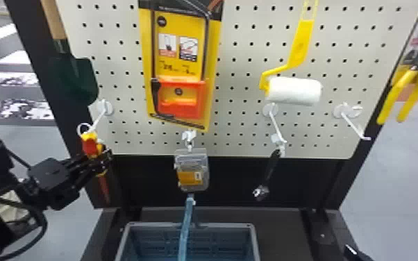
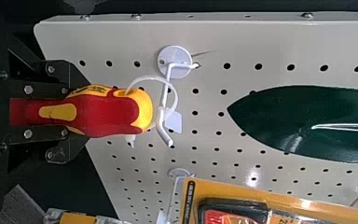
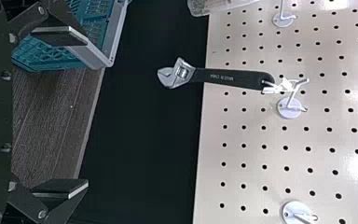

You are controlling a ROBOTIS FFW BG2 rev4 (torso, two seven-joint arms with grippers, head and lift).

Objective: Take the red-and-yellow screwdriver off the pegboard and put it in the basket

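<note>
Where left gripper (image 1: pixel 102 161) clamps, screwdriver (image 1: pixel 90 145) part-hidden, basket (image 1: pixel 229 225) cropped

Screwdriver handle (image 2: pixel 107 114): red with yellow. Trowel blade (image 2: pixel 298 122): dark green. Pegboard (image 1: pixel 246 132): off-white, black-dotted. Roller sleeve (image 1: pixel 295 91): white.

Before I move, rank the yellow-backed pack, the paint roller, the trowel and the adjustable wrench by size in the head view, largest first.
1. Yellow-backed pack
2. Paint roller and trowel: too alike to rank, both cut off at the top
3. Adjustable wrench
</note>
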